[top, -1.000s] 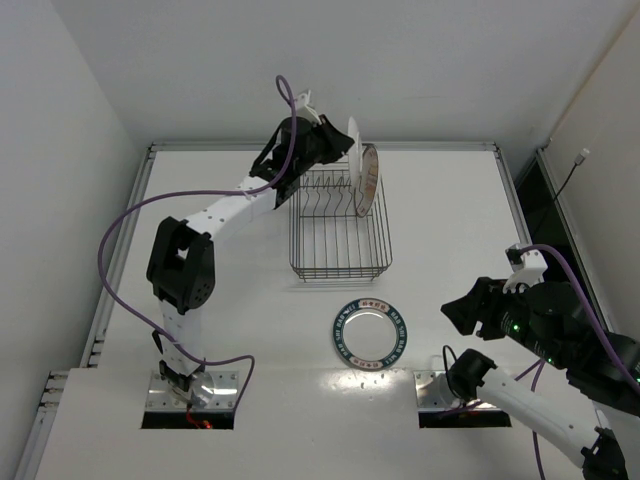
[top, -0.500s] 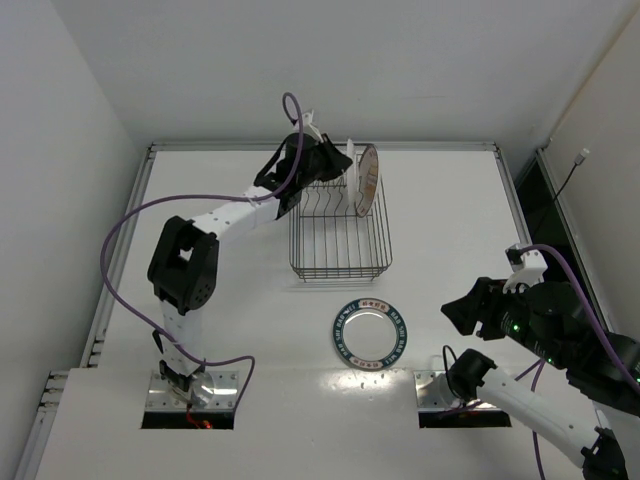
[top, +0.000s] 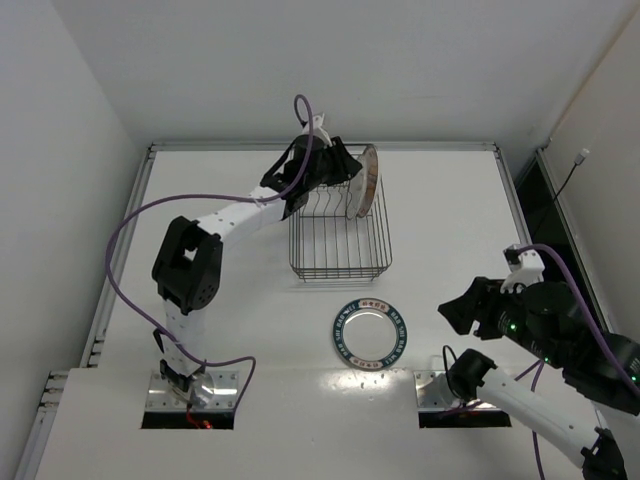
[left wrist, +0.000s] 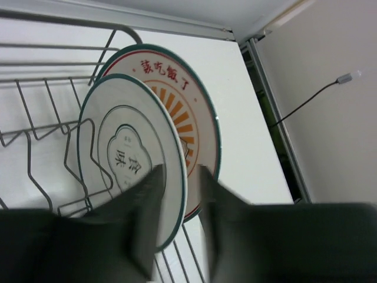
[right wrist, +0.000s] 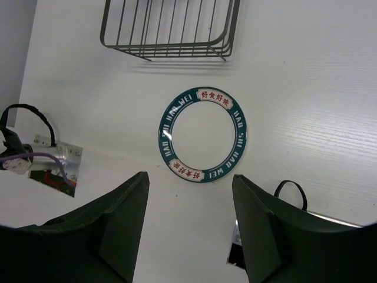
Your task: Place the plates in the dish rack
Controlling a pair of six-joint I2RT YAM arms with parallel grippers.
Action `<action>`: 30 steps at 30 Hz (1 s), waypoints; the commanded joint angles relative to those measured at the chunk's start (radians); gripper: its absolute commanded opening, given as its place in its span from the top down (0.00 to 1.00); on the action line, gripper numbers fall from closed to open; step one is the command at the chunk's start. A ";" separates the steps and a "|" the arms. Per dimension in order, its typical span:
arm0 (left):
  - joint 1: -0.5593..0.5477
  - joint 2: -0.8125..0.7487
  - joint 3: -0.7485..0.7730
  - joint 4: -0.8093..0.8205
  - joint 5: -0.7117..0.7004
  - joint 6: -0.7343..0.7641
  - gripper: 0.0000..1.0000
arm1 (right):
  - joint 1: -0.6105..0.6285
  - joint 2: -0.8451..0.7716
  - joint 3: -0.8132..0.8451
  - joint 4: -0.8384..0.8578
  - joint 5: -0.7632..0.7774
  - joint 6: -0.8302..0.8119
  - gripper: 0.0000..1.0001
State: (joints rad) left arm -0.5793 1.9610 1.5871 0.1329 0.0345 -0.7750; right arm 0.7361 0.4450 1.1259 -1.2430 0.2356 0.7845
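L jaws slightly parted astride pale plate (left wrist: 126, 171) rim, rack's (top: 340, 274) 12 o'clock end | lettered plate (right wrist: 203, 134) flat at rack's 6 | R jaws wide, unladen, over bench (right wrist: 306, 88)

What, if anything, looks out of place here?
Nothing is spilled or broken. The pale plate and striped plate stand on edge in the dish rack; only the lettered plate lies flat on the table.
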 commanded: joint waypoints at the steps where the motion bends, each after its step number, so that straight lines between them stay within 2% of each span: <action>1: -0.011 0.012 0.065 0.017 0.013 0.026 0.66 | 0.000 0.021 -0.041 0.053 0.008 0.031 0.44; 2: -0.011 0.012 0.065 0.005 0.013 0.035 0.54 | 0.000 0.021 -0.070 0.065 0.008 0.041 0.44; 6: -0.011 -0.022 0.065 -0.027 0.013 0.059 0.33 | 0.000 -0.028 -0.170 0.120 0.008 0.139 0.42; 10: -0.011 -0.091 0.048 -0.084 0.013 0.106 0.31 | 0.000 -0.084 -0.316 0.174 0.019 0.272 0.38; 14: -0.045 -0.296 -0.038 -0.107 0.004 0.176 0.25 | 0.000 -0.123 -0.561 0.267 0.001 0.398 0.37; 19: -0.158 -0.519 -0.152 -0.248 -0.195 0.380 0.23 | 0.000 -0.098 -0.835 0.434 -0.084 0.553 0.37; 24: -0.169 -0.743 -0.352 -0.326 -0.367 0.479 0.16 | -0.009 -0.063 -1.012 0.569 -0.131 0.705 0.38; 26: -0.143 -0.833 -0.438 -0.364 -0.392 0.490 0.15 | -0.009 -0.043 -1.076 0.628 -0.151 0.757 0.39; 30: -0.077 -0.953 -0.538 -0.436 -0.438 0.531 0.12 | -0.009 0.001 -1.162 0.776 -0.203 0.826 0.53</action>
State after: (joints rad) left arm -0.6914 1.0599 1.1049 -0.2031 -0.3172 -0.3130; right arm 0.7288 0.4023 0.0921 -0.5896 0.0761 1.5021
